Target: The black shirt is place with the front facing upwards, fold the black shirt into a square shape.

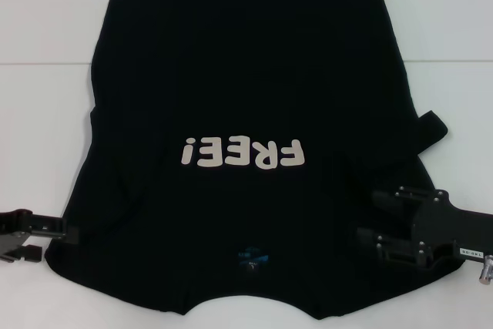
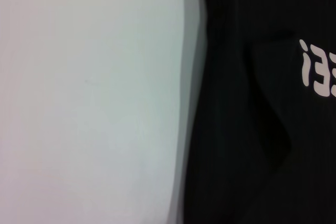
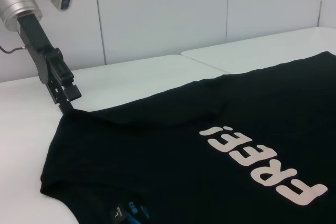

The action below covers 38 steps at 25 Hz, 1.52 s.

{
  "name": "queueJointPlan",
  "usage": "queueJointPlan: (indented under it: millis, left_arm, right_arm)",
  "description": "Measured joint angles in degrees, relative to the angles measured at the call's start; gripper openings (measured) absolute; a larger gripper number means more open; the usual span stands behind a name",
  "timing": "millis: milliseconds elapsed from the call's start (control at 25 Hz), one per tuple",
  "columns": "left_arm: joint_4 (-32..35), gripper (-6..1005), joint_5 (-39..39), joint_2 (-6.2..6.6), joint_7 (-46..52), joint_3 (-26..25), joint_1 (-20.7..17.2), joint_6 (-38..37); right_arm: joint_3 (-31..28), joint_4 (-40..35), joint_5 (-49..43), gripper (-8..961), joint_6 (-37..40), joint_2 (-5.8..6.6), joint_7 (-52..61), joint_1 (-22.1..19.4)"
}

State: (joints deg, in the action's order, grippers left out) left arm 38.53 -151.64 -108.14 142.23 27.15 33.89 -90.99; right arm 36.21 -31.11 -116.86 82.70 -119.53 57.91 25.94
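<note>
The shirt (image 1: 231, 98) lies flat, print up, on the white table (image 1: 38, 113), collar nearest the robot at 6 o'clock and hem far at 12. The left gripper (image 1: 58, 229) sits at the shirt's 8 o'clock edge, touching the cloth (image 3: 65, 98); it is open, not gripping. The right gripper (image 1: 377, 217) rests over the 4 o'clock shoulder, jaws open. A sleeve (image 1: 431, 125) sticks out at 3 o'clock.

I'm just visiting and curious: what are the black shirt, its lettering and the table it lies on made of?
The black shirt looks like soft matte knit cloth; it creases and drapes. Its FREE! lettering seems a flat off-white print. The table looks like a smooth, hard white surface, perhaps laminate.
</note>
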Motion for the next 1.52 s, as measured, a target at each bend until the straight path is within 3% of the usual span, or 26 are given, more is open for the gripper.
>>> queueJointPlan:
  millis: [680, 1000, 1240, 1400, 1520]
  left_arm:
    - [-4.03, 920, -0.33, -0.3, -0.08, 0.39, 2.66, 1.67]
    - [-2.85, 870, -0.78, -0.4, -0.43, 1.51, 2.88, 1.72]
    - [-0.02, 647, -0.87, -0.15, -0.71, 2.87, 2.17, 1.57]
    - [1.34, 568, -1.1, -0.31, -0.6, 5.3, 2.09, 1.88]
    - [1.89, 592, -1.52, -0.65, -0.21, 6.96, 2.08, 2.8]
  right_arm:
    - [0.0, 0.33, 0.18, 705, 0.07, 0.0, -0.07, 0.18]
    - [-0.1, 0.06, 0.68, 705, 0.72, 0.0, 0.39, 0.19]
    - [-0.54, 0.02, 0.77, 706, 0.77, 0.0, 0.41, 0.17]
    - [-0.59, -0.01, 0.77, 706, 0.8, 0.0, 0.43, 0.4]
    - [-0.62, -0.01, 0.77, 706, 0.8, 0.0, 0.44, 0.47]
